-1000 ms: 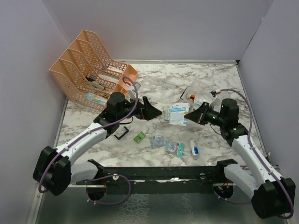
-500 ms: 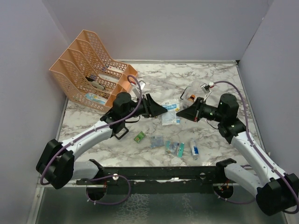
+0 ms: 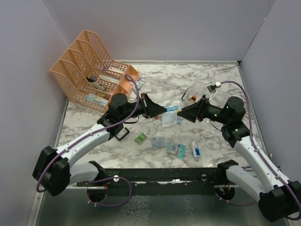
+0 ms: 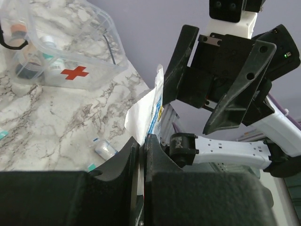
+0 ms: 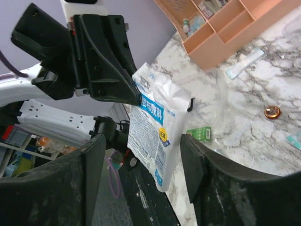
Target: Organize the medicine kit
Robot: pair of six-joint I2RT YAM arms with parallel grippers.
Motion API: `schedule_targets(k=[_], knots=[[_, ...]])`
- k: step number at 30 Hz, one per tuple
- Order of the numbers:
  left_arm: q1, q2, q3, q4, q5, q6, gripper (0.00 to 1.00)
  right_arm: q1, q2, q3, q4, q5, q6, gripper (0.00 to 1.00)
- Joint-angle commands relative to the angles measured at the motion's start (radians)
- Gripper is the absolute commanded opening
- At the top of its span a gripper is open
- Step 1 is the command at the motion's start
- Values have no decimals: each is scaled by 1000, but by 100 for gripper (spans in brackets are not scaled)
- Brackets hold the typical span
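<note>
We are judging the step in hand to be a hand-over in mid-air above the table [image 3: 160, 80]. Our left gripper [image 4: 141, 141] is pinching a packet [image 5: 155, 127] by one edge, jaws pressed together on it. Our right gripper [image 5: 141, 141] is standing with its fingers spread on either side of the packet, and as far as we are seeing it is touching nothing.

The kit [image 4: 61, 52] is sitting on the marble at the far right, just behind the right gripper, with small bottles inside. We are not able to tell whether its lid is open.

To do this well, we are thinking the right arm should draw straight back along its own line, so neither finger catches the limp packet. The grip is on one edge only, so the packet is likely to swing, and a slow carry would suit it. The kit lies on the right arm's side, so that arm needs to clear the path before the left reaches across and comes down from above.

As for writing, the packet is showing a blue band with white Chinese characters and a round yellow mark; we are not reading the characters with confidence. The kit is bearing a red cross. A small green box [image 5: 200, 134] on the table has print too small to read.
</note>
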Motion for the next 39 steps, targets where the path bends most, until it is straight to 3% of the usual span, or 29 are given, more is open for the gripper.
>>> schedule_targets(k=[1,10,16,24,26,28,30,32,35,39], knots=[[-5,-33,64,31,109,-9,0,5,-46,-38,180,-13,45,67],[-6,-52,120,32,172,-18,0,5,-44,-47,197,-21,80,67],[-5,-48,134,33,184,-7,0,5,-32,-96,435,-173,212,41],[-5,-41,129,34,160,5,0,6,-51,-85,417,-139,257,8],[-5,-42,124,25,143,14,10,5,-54,-79,388,-108,258,2],[-5,-45,126,-42,92,43,42,5,-60,-52,302,-63,225,1],[-5,-47,161,-188,1,110,62,5,-61,-2,162,9,141,1],[-5,-49,205,-361,-127,195,71,5,-46,72,-33,113,55,1],[-5,-65,263,-571,-349,324,76,5,6,200,-297,275,-62,1],[-3,-107,278,-701,-565,441,78,4,91,404,-603,528,-147,1]])
